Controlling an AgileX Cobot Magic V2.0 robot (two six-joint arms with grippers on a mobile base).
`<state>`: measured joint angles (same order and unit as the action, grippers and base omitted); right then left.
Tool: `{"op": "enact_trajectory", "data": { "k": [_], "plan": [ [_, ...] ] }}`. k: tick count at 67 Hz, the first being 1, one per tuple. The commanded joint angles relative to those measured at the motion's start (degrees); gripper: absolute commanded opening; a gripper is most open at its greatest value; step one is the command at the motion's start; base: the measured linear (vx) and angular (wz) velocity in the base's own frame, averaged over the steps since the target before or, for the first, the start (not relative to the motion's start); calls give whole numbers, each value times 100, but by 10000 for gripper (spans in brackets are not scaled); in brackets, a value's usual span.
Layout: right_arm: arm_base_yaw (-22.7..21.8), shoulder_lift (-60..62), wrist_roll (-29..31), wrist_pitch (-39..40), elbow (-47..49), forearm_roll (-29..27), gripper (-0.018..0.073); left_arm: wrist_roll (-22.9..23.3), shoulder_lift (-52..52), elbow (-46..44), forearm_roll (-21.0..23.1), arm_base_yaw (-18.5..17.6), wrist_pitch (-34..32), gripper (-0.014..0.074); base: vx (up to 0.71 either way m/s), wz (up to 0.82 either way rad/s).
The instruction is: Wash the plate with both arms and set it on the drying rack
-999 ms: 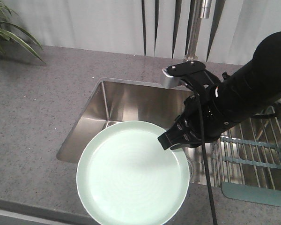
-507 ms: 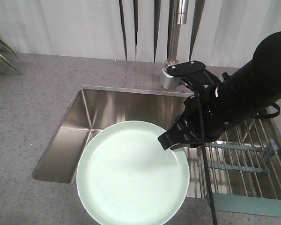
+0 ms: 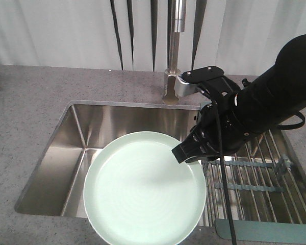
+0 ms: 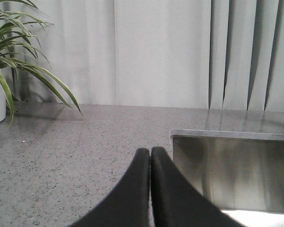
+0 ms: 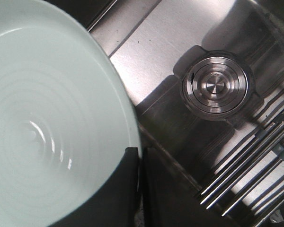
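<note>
The right end effector (image 3: 181,153) is clamped on the rim of the round, glossy, pale mint-green plate (image 3: 143,189), at roughly 2 o'clock on the plate in the front view. The right wrist view backs that up: one black finger (image 5: 120,198) sits inside the rim and the other outside, with the edge pinched between them.

The plate is held over the near part of the rectangular stainless steel sink basin (image 3: 117,122), and its 6 o'clock edge hangs past the basin's front lip. The round metal drain (image 5: 217,85) is off at 2 o'clock from the plate.

The drying rack (image 3: 255,176), thin metal wires with grey-green plastic bars, lies at 3 o'clock from the plate, just beside it under the bulky black right arm (image 3: 275,97). The chrome faucet (image 3: 174,51) stands at 12 o'clock behind the basin.

The left end effector (image 4: 150,152) has its black fingers pressed together with nothing between them. It's over the speckled grey tabletop (image 4: 75,156), with a potted green plant (image 4: 9,56) at 10 o'clock.
</note>
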<state>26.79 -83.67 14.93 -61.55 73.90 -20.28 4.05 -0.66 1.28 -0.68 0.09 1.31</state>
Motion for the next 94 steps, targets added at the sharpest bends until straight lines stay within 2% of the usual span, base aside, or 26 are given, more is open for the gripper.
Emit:
{"op": "enact_trajectory", "data": {
  "k": [1,94],
  "plan": [
    [-19,222,57,174,151,-137,-1,10,-84,-124,16,-23,-444,-6,4,-7],
    [-19,222,57,182,151,-137,-1,10,-84,-124,16,-23,-444,-6,3,-5]
  ]
}}
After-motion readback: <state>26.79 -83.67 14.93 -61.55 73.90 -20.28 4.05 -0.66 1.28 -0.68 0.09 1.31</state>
